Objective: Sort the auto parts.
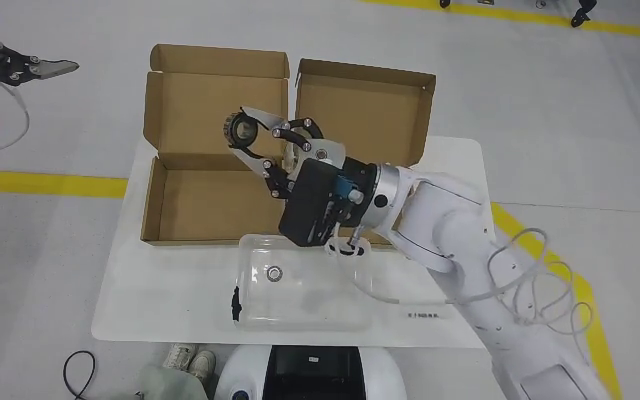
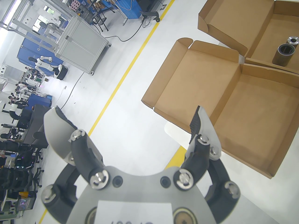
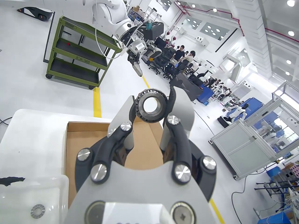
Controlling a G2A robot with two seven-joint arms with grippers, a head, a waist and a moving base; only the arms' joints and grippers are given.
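Looking down from above, the right gripper [image 1: 243,133] is pinching a bearing [image 1: 236,127] between its two fingers and holding it over the raised lid of the left-hand box [image 1: 200,205], whose floor lies bare. The right-hand box [image 1: 365,100] stands just beside it, its lid up too and its floor largely hidden by the arm. Near the front edge of the white table [image 1: 150,290] sits a clear bin [image 1: 320,300] with a flat ring [image 1: 274,271] lying in it. The left gripper [image 1: 40,68] hangs off the table, well away over the floor. From the left wrist, that left gripper [image 2: 128,114] has its fingers spread wide with nothing between them; past them lies the left-hand box [image 2: 245,117], and in the right-hand box [image 2: 222,8] behind it stand a dark sleeve [image 2: 283,55] and a silver cylinder [image 2: 292,40], close together. From the right wrist, the right gripper [image 3: 151,99] clamps the bearing [image 3: 161,109] by its outer rim, the hole open toward the camera, above the left-hand box [image 3: 79,141]. The clear bin [image 3: 46,178] and its flat ring [image 3: 37,211] lie close by, and the left gripper [image 3: 137,68] hangs farther off over the floor.
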